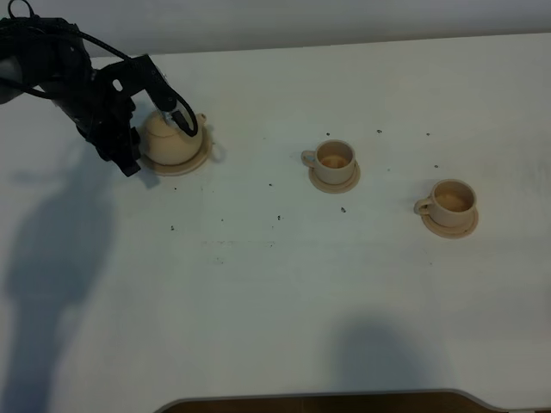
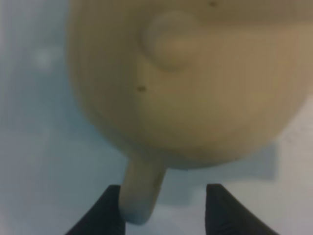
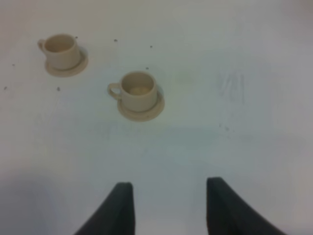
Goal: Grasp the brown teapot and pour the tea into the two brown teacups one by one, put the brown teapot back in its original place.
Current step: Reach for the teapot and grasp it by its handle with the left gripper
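The brown teapot (image 1: 172, 138) sits on its wide saucer (image 1: 196, 163) at the back left of the white table. My left gripper (image 1: 159, 146) is open around the teapot's handle, one finger on each side. In the left wrist view the teapot (image 2: 195, 88) fills the frame and its loop handle (image 2: 142, 191) stands between the fingers of the left gripper (image 2: 164, 210), against one fingertip (image 2: 105, 215). Two brown teacups (image 1: 335, 159) (image 1: 452, 200) stand on saucers at the right, also in the right wrist view (image 3: 61, 49) (image 3: 138, 90). My right gripper (image 3: 166, 208) is open and empty.
Small dark specks (image 1: 343, 209) are scattered over the white table (image 1: 275, 284). The table's front edge (image 1: 327, 397) curves along the bottom. The right arm does not show in the high view.
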Robot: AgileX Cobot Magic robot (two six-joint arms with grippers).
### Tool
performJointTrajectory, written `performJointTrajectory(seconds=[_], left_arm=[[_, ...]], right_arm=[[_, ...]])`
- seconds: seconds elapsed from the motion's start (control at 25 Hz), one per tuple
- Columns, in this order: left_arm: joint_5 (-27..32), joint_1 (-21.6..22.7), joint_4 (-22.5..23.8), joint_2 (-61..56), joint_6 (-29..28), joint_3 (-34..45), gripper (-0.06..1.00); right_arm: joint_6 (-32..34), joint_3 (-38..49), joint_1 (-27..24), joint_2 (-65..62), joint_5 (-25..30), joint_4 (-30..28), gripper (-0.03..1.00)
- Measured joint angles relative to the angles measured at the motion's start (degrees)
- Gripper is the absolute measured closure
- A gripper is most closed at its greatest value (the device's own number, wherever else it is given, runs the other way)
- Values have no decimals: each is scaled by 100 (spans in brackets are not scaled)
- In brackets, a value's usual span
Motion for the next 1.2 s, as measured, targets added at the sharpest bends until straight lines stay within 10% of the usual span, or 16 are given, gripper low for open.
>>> performJointTrajectory(seconds=[1.2], left_arm=[[1579,0,124,-549,-1794,0,56]], right_arm=[[0,0,0,0,0,0,75]])
